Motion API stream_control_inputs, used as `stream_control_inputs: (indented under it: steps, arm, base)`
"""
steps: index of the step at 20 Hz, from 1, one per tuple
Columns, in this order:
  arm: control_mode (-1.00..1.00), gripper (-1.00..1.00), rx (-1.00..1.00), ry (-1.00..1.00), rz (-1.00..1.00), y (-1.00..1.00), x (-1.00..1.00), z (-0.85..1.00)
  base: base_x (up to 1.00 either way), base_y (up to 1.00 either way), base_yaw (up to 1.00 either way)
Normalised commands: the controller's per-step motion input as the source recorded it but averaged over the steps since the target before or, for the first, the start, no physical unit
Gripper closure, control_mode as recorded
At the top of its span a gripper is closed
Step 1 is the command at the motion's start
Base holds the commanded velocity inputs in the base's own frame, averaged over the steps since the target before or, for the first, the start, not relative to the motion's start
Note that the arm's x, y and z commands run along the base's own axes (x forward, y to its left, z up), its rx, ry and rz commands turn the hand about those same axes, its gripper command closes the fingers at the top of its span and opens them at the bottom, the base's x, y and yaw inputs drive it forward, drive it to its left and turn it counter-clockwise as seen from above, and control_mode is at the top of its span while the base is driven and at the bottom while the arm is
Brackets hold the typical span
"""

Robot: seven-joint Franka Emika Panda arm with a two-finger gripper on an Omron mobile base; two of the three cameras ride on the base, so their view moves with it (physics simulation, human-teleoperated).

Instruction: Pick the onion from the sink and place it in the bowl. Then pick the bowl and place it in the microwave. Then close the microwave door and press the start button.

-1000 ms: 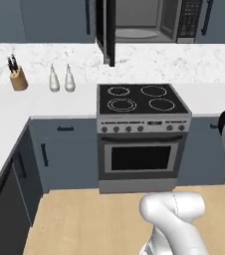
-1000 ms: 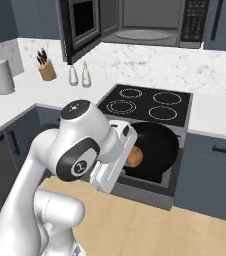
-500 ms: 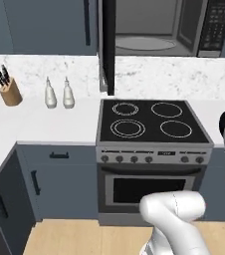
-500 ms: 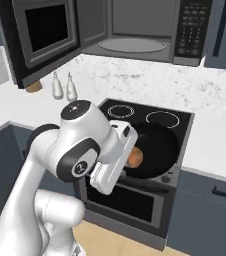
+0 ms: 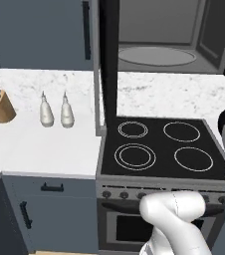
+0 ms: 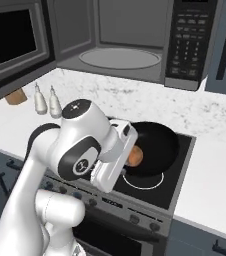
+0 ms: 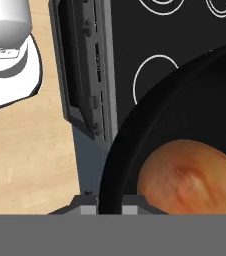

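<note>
Carrying the bowl (image 6: 154,147) with the onion (image 6: 134,155) inside it, my claw (image 7: 109,210) appears clamped on the near rim; the hand view shows the rim running down between the fingertips, so I judge it closed on the bowl, though the contact itself sits at the frame edge. The onion rests in the bowl just ahead of the claw, close to the gripped rim. I judge the bowl rigid and light, its rim thin enough to pinch but smooth, so it could pivot in a one-sided hold. The round onion is free to roll; I would keep the bowl level. Below the claw lies the stovetop (image 6: 157,187), its front controls (image 7: 92,102) nearer the base. Above and ahead, the microwave (image 6: 130,37) stands open, its turntable (image 6: 119,58) bare. The microwave door (image 5: 108,60) hangs open to the claw's left. Salt-type bottles (image 5: 54,110) and a knife block (image 5: 0,107) stand well off left.
</note>
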Motion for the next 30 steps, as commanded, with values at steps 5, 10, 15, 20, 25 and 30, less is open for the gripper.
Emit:
stream_control_inputs:
  steps: [5, 10, 15, 20, 25, 30]
  arm:
    - [1.0, 1.0, 0.0, 0.0, 0.0, 0.0, 0.0, 0.0]
    - [1.0, 1.0, 0.0, 0.0, 0.0, 0.0, 0.0, 0.0]
    - [1.0, 1.0, 0.0, 0.0, 0.0, 0.0, 0.0, 0.0]
    - [1.0, 1.0, 0.0, 0.0, 0.0, 0.0, 0.0, 0.0]
    - [1.0, 1.0, 0.0, 0.0, 0.0, 0.0, 0.0, 0.0]
    - [1.0, 1.0, 0.0, 0.0, 0.0, 0.0, 0.0, 0.0]
  base:
    - [0.45, 0.06, -0.09]
    - [0.3, 0.25, -0.08]
    - [0.36, 0.31, -0.08]
    - [0.36, 0.37, -0.07]
    - [0.62, 0.16, -0.07]
    - [0.6, 0.09, -0.12]
